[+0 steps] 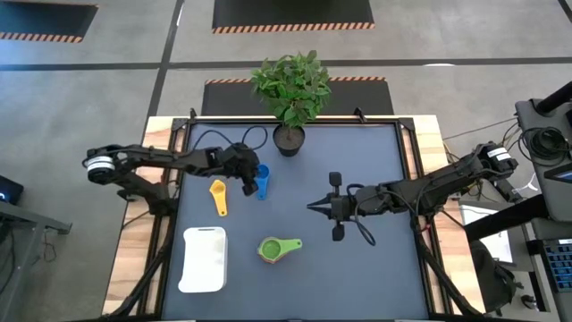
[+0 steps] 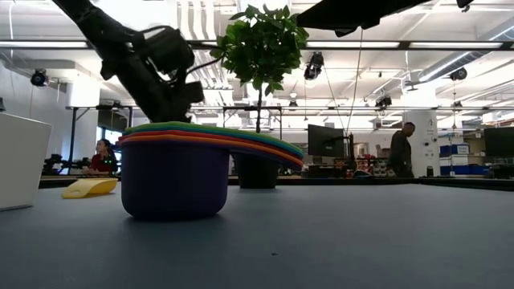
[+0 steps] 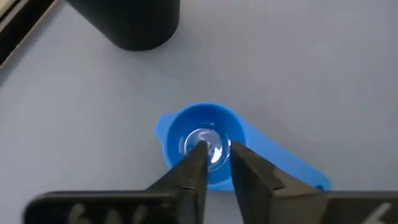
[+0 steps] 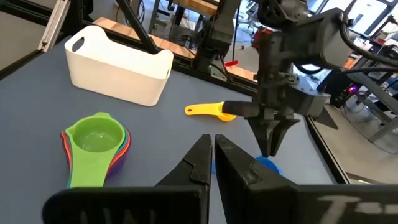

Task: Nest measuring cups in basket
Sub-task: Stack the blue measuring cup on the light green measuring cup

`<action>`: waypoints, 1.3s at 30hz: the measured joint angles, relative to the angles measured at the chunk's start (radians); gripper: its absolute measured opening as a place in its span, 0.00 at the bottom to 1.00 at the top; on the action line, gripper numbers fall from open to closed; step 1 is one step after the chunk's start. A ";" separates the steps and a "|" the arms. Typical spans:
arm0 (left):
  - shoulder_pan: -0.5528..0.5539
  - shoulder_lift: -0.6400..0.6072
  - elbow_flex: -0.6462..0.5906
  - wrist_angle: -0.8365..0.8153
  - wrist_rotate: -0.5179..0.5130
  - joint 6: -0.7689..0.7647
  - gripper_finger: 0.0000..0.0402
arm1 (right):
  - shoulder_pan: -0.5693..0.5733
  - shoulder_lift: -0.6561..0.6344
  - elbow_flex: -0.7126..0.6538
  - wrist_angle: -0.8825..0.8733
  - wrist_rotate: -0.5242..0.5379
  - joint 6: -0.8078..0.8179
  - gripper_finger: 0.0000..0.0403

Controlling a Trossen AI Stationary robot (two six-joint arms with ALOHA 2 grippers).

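Stacked cups (image 1: 271, 249), green on top, sitting nearest you on surface (image 1: 375, 179), beside white basket (image 1: 204, 259); nothing in basket yet. Yellow cup (image 1: 218, 196) lying loose beyond. Farther still, left tool (image 3: 216, 163), fingers slightly apart, hanging over blue cup (image 3: 205, 142); no grip visible. You're likely collecting blue cup next: lower, pinch rim, carry to stack. Right tool (image 1: 313, 207) waiting mid-surface, fingers together, holding nothing.

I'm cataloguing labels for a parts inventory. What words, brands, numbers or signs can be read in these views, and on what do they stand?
None can be read.
Measuring cups, such as the blue cup and the nested stack: no markings show.
White basket: plain.
Black plant pot: plain.
Monitors in the room behind: too small to read.
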 joint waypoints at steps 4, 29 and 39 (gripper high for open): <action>0.014 0.019 0.000 0.019 -0.025 0.001 0.27 | 0.000 0.000 0.000 0.000 0.000 0.000 0.02; 0.021 0.119 0.000 0.118 -0.170 0.054 0.28 | 0.000 0.000 0.000 -0.020 0.000 0.000 0.02; 0.021 0.133 0.000 0.123 -0.142 0.050 0.28 | 0.000 0.000 0.000 -0.019 0.001 0.003 0.02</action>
